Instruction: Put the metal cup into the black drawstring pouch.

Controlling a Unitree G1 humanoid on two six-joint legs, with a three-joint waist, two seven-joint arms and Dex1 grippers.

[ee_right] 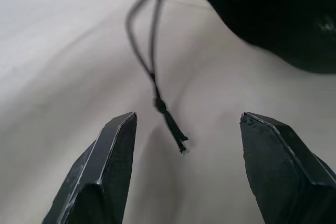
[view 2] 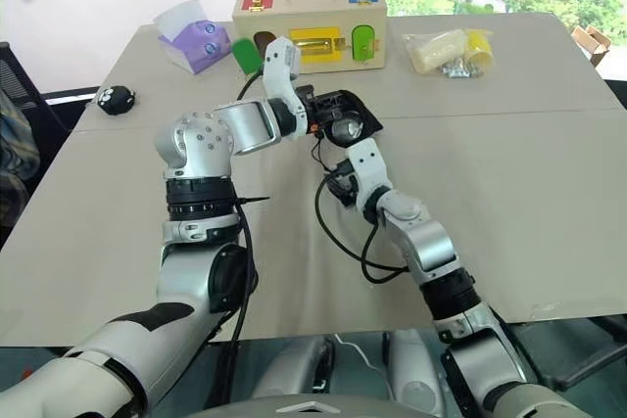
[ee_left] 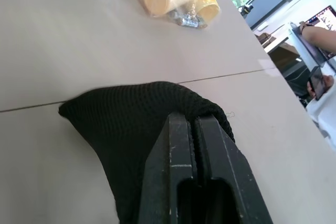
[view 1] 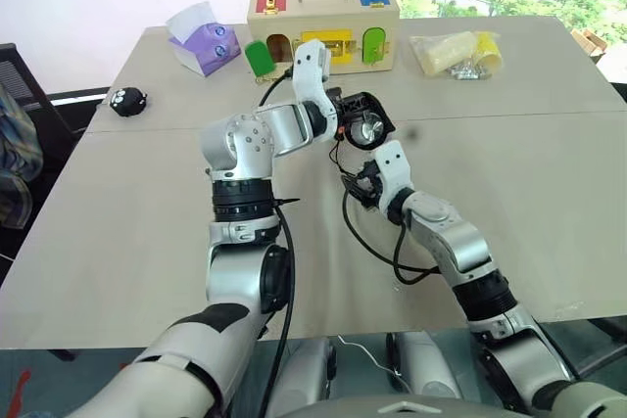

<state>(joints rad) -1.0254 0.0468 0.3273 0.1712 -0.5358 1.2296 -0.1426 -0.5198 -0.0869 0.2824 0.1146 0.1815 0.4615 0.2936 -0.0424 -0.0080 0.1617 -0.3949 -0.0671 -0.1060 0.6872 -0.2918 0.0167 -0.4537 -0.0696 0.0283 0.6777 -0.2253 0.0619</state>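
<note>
A shiny silver metal cup point(view 1: 369, 130) sits inside a black drawstring pouch point(ee_left: 137, 129) of knitted mesh weave. Behind stand a tan wooden box point(view 1: 323, 31) with green, yellow, red and blue panels, a purple tissue box point(view 1: 206, 46), and a beige table point(view 1: 529, 173).

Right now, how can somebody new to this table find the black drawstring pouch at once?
Start at the wooden box at the table's far edge. Nearer, the left gripper holds up the black drawstring pouch; unlike the round black toy, it has the metal cup shining inside.
</note>
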